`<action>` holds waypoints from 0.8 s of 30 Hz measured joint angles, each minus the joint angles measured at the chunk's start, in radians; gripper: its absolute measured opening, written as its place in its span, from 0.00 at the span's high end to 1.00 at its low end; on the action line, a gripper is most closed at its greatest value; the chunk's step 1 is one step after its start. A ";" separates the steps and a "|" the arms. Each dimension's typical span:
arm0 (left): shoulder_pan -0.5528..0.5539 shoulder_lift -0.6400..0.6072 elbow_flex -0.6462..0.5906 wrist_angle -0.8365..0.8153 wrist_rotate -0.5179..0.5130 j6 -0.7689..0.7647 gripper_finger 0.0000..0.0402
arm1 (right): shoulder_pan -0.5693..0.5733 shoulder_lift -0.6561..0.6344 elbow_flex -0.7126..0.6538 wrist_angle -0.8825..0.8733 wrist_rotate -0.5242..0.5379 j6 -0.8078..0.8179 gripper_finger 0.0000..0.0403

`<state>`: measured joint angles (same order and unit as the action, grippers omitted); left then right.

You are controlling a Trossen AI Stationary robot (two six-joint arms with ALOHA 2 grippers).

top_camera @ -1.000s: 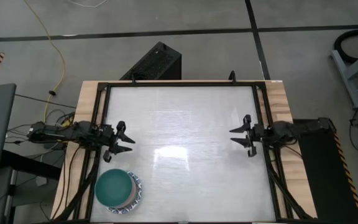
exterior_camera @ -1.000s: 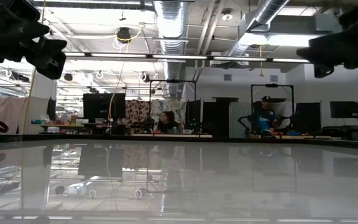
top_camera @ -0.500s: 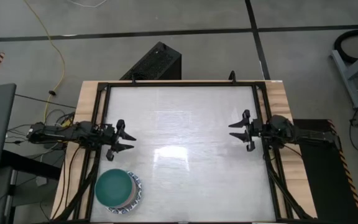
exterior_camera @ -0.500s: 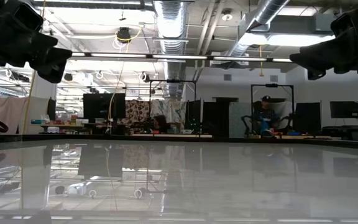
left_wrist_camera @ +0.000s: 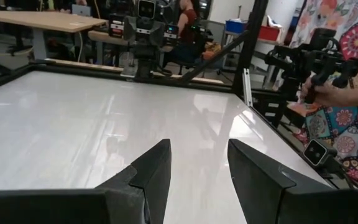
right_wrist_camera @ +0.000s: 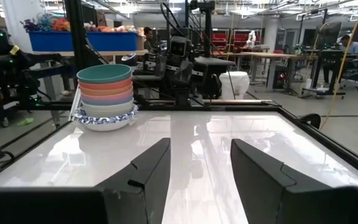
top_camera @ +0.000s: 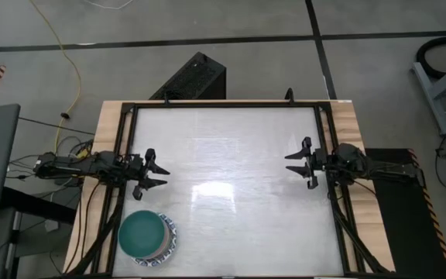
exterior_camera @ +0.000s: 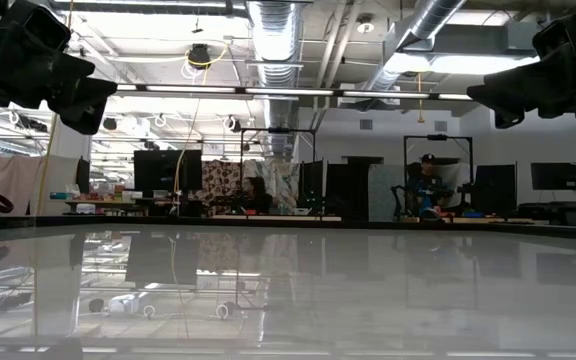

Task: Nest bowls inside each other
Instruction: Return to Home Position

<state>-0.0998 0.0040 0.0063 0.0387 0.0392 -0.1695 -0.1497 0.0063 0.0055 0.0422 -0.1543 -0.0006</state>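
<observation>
The bowls (top_camera: 147, 236) sit nested in one stack, dark green uppermost, in a corner of the tabletop (top_camera: 231, 147) on the left arm's side. The left pincer (top_camera: 163, 177) and right pincer (top_camera: 290, 163) hover released and empty at opposite side edges. Nesting looks finished; only parking the arms seems to remain.

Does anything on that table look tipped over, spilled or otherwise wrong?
Nothing stands out. The bowls sit nested in one upright stack near a table corner, by the left gripper; it and the right gripper hover open and empty.
</observation>
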 joint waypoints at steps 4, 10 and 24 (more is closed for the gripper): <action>0.000 0.000 0.000 -0.002 -0.018 -0.019 0.63 | 0.000 0.000 0.000 -0.001 0.000 0.000 0.53; 0.000 0.000 0.000 -0.008 -0.056 -0.036 0.63 | 0.000 0.000 0.000 -0.002 0.000 0.000 0.53; 0.000 0.001 0.000 -0.009 -0.055 -0.026 0.63 | 0.000 0.000 0.000 -0.003 0.001 0.001 0.53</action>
<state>-0.1001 0.0048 0.0060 0.0296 -0.0158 -0.1959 -0.1501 0.0063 0.0050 0.0395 -0.1538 0.0002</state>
